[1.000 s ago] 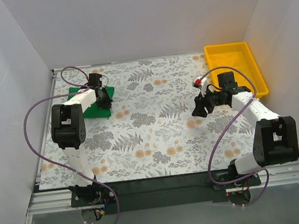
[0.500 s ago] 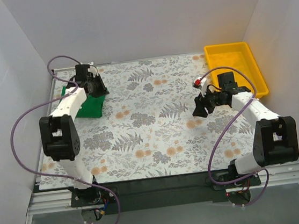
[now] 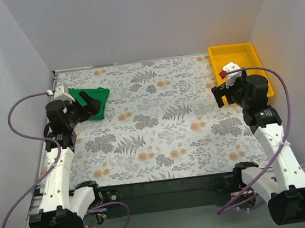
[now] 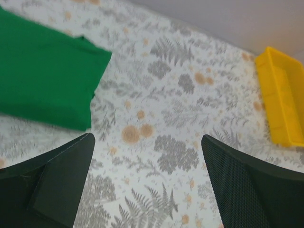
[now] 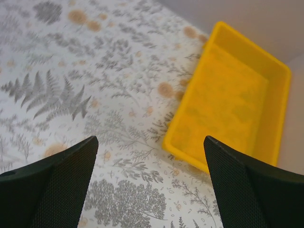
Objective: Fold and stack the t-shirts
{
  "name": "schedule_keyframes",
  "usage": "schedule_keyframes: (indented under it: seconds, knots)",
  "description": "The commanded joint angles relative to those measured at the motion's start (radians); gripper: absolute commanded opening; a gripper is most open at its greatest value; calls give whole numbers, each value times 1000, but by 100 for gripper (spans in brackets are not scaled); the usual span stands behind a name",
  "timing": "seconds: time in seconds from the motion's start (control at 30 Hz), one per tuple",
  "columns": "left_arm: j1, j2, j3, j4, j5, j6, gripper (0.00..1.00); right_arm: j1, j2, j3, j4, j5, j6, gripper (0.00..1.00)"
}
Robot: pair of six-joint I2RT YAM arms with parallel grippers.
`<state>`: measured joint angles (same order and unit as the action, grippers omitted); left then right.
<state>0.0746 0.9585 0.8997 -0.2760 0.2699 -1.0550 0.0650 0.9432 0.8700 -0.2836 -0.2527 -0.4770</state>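
One plain green t-shirt (image 3: 97, 98) is seen, folded into a compact, roughly rectangular pad. It is laid flat on the fern-and-flower patterned table (image 3: 160, 135), at the far-left corner, well apart from the yellow tray (image 3: 218, 62) at the far right. In the left wrist view the t-shirt (image 4: 42, 85) is shown as solid green with a smooth top face. A straight folded edge is seen on its right side, with a small step in the outline at the upper corner. A thin dark shadow line is seen along that right edge, where layers are stacked.

The left gripper (image 4: 146, 137) is held above the table just beside the shirt, jaws spread wide, nothing between them. The right gripper (image 5: 151, 138) is held above the table near the tray (image 5: 190, 114), jaws also spread wide, nothing gripped.

Hidden or unclear:
- In the top view, the near-left part of the shirt is covered by the left gripper (image 3: 85, 106).
- In the left wrist view, the shirt is cut off by the left edge, so its full outline is not seen.
- Sleeves and neckline cannot be told apart within the fold, and the layer count cannot be told.
- The wrist views are slightly blurred.
- The tray (image 4: 280, 95) is cut off at the right edge of the left wrist view.
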Motion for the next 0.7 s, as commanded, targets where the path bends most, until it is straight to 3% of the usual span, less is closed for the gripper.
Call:
schedule_keyframes:
  seconds: [0.0, 0.03, 0.13, 0.3, 0.67]
  knots:
    - [-7, -73, -116, -36, -21, 35, 96, -10, -57, -45, 161, 327, 320, 98]
    - [-12, -96, -131, -29, -21, 39, 96, -10, -46, -48, 159, 364, 424, 98]
    - [-27, -156, -194, -9, -31, 46, 96, -10, -32, -55, 120, 426, 449, 98]
    - [-49, -219, -269, 5, -64, 50, 96, -30, -50, -92, 133, 446, 402, 98]
    - [-55, -205, -278, 17, -58, 50, 96, -30, -31, -117, 142, 440, 301, 98]
